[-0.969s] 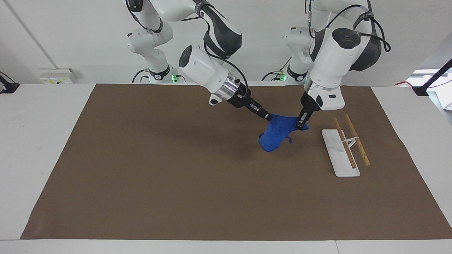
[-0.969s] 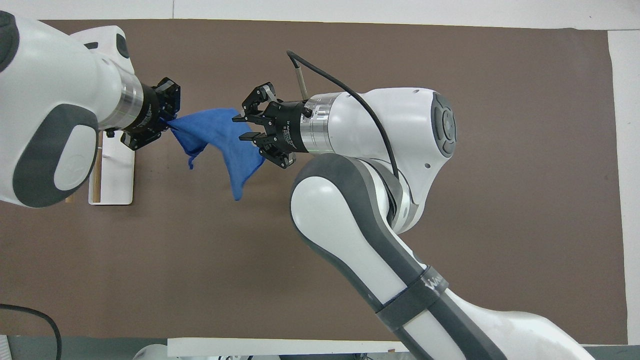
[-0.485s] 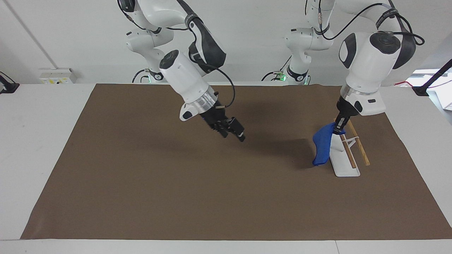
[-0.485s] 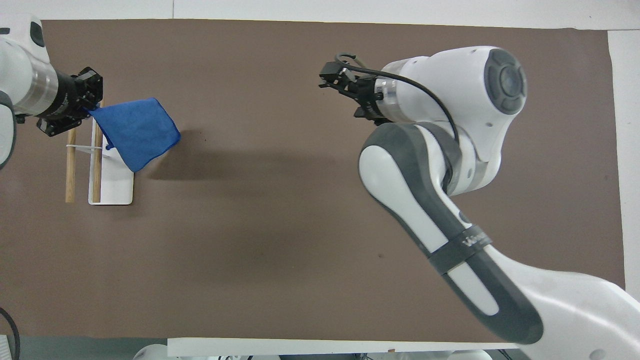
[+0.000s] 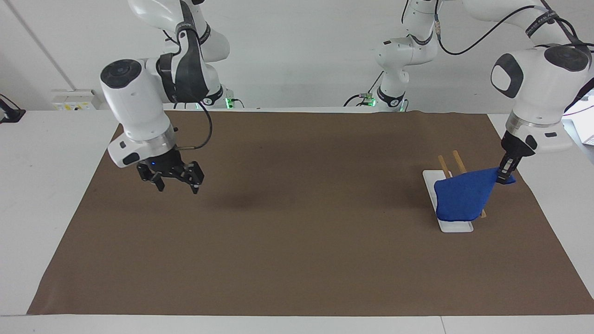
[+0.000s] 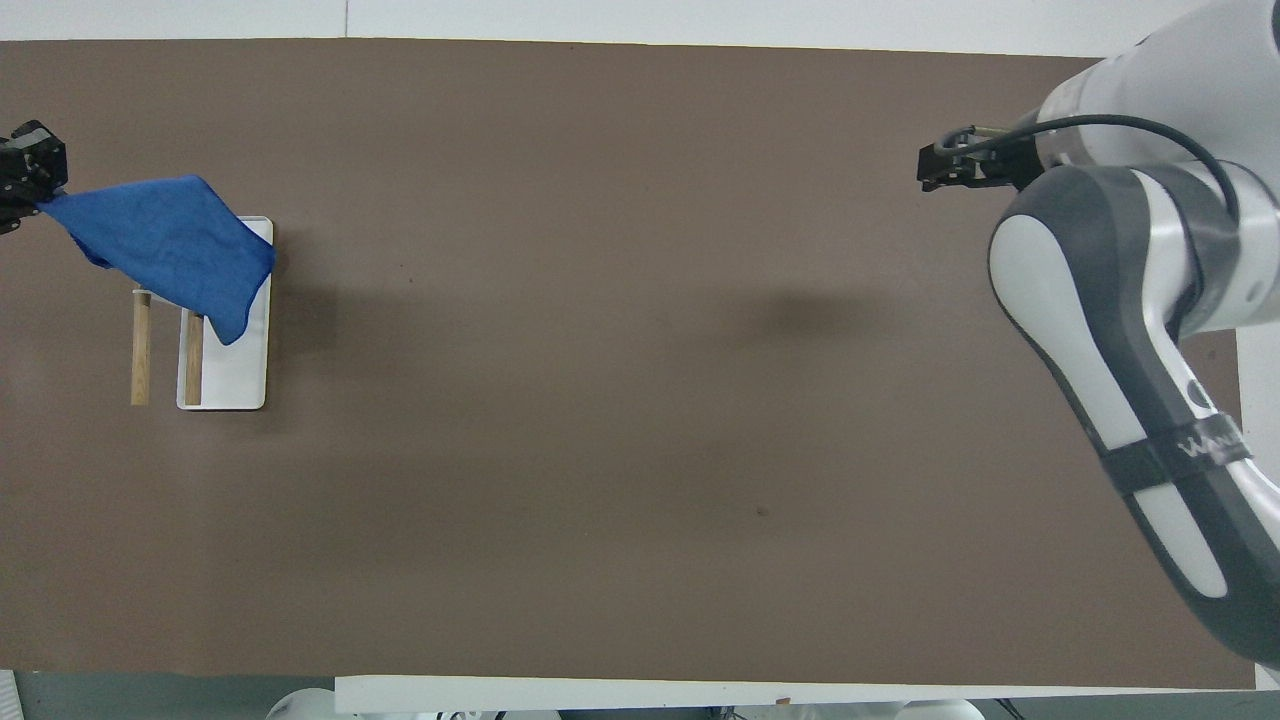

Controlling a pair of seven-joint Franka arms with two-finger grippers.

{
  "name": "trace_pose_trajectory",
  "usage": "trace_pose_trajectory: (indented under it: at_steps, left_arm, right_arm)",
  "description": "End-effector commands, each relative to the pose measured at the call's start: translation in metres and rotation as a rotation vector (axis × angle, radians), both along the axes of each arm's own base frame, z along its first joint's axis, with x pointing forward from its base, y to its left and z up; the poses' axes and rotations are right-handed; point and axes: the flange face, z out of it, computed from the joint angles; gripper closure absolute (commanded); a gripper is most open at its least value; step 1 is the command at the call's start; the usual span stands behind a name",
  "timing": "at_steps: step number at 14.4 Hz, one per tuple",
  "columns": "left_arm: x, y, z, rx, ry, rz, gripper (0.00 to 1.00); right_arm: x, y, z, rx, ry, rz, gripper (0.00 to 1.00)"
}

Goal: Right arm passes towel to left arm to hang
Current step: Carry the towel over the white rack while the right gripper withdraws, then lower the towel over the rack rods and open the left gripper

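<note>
The right arm has swung away to the left of the facing view, its gripper [image 5: 175,180] now hanging with fingers wide and empty over the brown mat [image 5: 297,241]. At the right of that view the left gripper [image 5: 505,174] has carried the towel [image 5: 464,199] across the rack [image 5: 452,222], fingers pinching one corner; the cloth now drapes over the two wooden bars [image 6: 141,345], no longer hanging beside them. The mat covers a white tabletop [image 5: 41,195] before a pale wall.
</note>
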Motion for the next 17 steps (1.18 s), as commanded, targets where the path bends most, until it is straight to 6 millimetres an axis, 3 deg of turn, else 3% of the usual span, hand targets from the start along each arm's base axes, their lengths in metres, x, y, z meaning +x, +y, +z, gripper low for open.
trace_pose_trajectory:
  at_steps: [1,3,6,7,10,11,13,14,17]
  left_arm:
    - [-0.009,0.020,-0.011,0.031,-0.001,-0.029,1.00]
    - [-0.024,0.023,-0.027,0.046,-0.024,-0.046,1.00]
    - [-0.041,0.040,-0.039,0.062,-0.012,-0.068,1.00]
    - [-0.044,0.043,-0.041,0.062,0.004,-0.066,1.00]
    - [-0.070,0.066,-0.061,0.061,0.043,-0.040,1.00]
    - [-0.069,0.066,-0.061,0.062,0.035,-0.040,0.93]
    - [-0.064,0.066,-0.055,0.063,0.016,-0.035,0.12]
    - [-0.061,0.065,-0.049,0.059,0.015,-0.026,0.00]
    - [-0.064,0.052,-0.029,0.056,0.069,-0.035,0.00]
  right_arm:
    - [-0.016,-0.040,0.062,-0.061,0.039,-0.026,0.00]
    - [-0.030,-0.058,0.094,-0.073,0.096,-0.060,0.00]
    - [-0.059,-0.072,0.112,-0.065,0.168,-0.094,0.00]
    - [-0.064,-0.078,0.114,-0.061,0.175,-0.087,0.00]
    - [-0.072,-0.071,0.112,-0.057,0.217,-0.050,0.00]
    - [-0.074,-0.072,0.109,-0.056,0.227,-0.046,0.00]
    - [-0.073,-0.078,0.108,-0.052,0.225,-0.026,0.00]
    - [-0.075,-0.083,0.110,-0.051,0.226,-0.020,0.00]
    - [-0.078,-0.102,0.110,-0.018,0.226,-0.053,0.00]
